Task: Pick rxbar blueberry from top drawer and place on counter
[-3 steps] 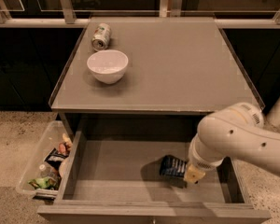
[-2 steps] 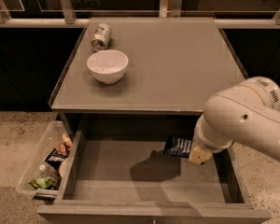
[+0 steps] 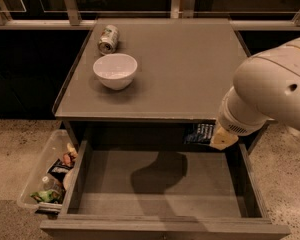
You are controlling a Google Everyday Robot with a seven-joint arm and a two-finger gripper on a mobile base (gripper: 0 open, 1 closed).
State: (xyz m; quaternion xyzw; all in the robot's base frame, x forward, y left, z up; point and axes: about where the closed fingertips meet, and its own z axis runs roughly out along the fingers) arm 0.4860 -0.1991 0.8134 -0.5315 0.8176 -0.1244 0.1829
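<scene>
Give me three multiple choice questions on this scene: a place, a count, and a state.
1. Where is the white bowl? A in the top drawer; B on the counter; C atop the can.
2. How many cans lie on the counter? A one; B two; C three.
3. The rxbar blueberry is: A flat on the drawer floor; B on the counter; C held by the gripper.
Answers: B, it stands beside the can; A, one can shows; C, the gripper, by the counter's front edge above the open drawer, grips it.
</scene>
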